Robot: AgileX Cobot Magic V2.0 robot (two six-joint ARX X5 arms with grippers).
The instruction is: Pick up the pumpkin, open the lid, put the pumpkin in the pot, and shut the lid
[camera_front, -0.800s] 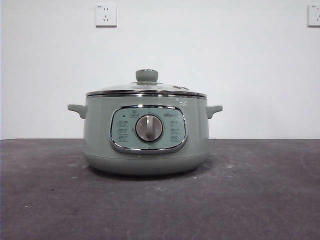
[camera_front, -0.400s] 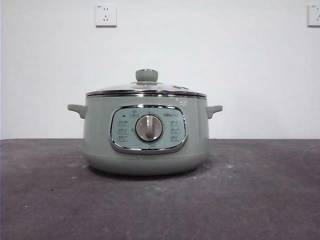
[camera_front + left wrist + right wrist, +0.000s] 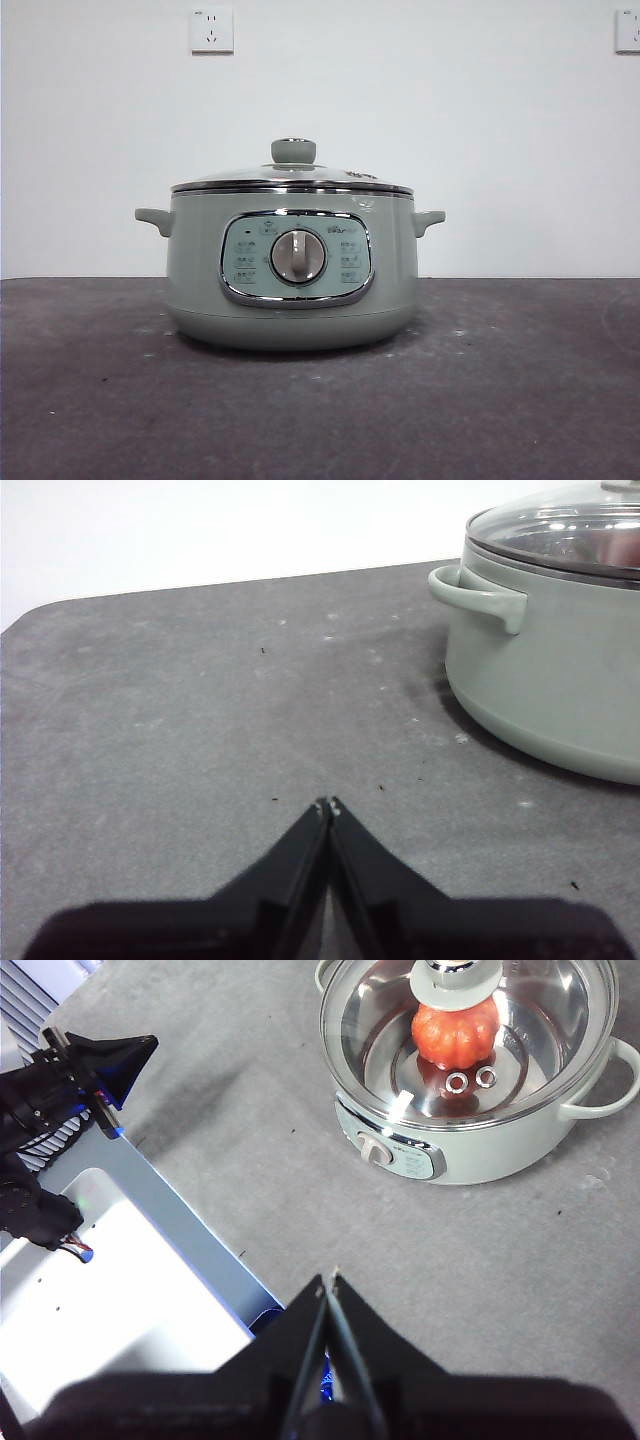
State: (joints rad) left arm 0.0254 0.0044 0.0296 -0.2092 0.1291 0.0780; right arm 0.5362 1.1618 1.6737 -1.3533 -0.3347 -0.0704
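A glossy orange-red ribbed pumpkin sits inside the pale sage-green electric pot, seen through the glass lid in the upper right of the right wrist view. The lid rests closed on the pot's rim, its round green knob on top. The pot stands at the centre of the front view on a dark grey surface, silver dial facing the camera. The left claw and right claw are both closed, tips touching, gripping nothing, away from the pot.
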